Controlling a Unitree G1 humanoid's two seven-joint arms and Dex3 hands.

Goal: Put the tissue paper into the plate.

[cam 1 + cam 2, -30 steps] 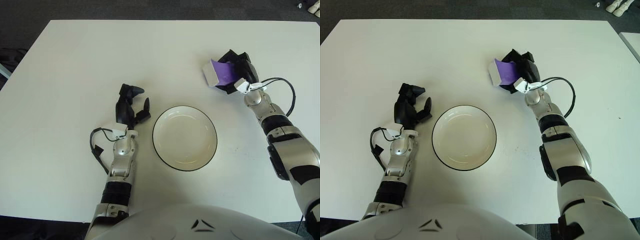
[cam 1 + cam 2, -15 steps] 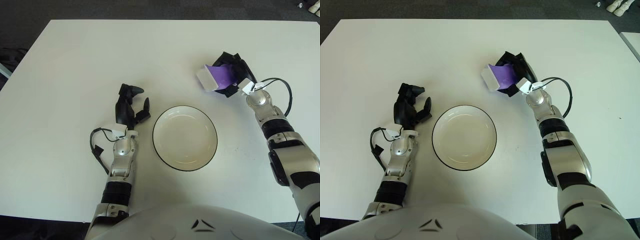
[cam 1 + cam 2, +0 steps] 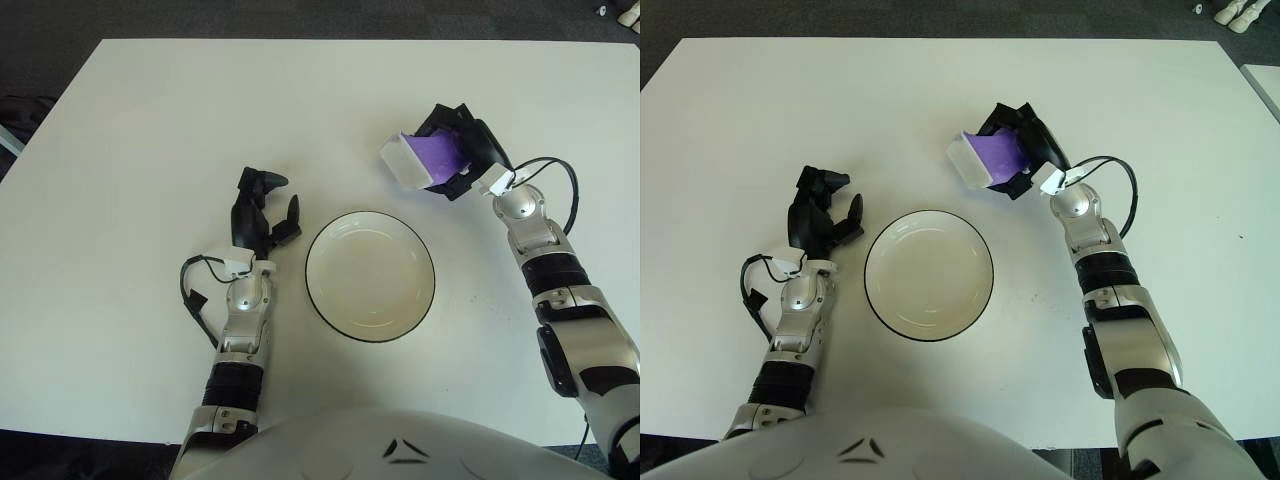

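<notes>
Right hand (image 3: 455, 150) grips tissue pack (image 3: 420, 158) — beyond plate (image 3: 370, 276).

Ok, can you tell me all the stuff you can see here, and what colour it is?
Table: one, white, under everything.
Plate: one, white with a dark rim, empty, middle of the table near the robot.
Tissue paper pack: one, purple and white, held off the plate's far right side.
Right hand: one, black, gripping the tissue paper pack.
Left hand: one, black, fingers relaxed, holding nothing, just left of the plate.
</notes>
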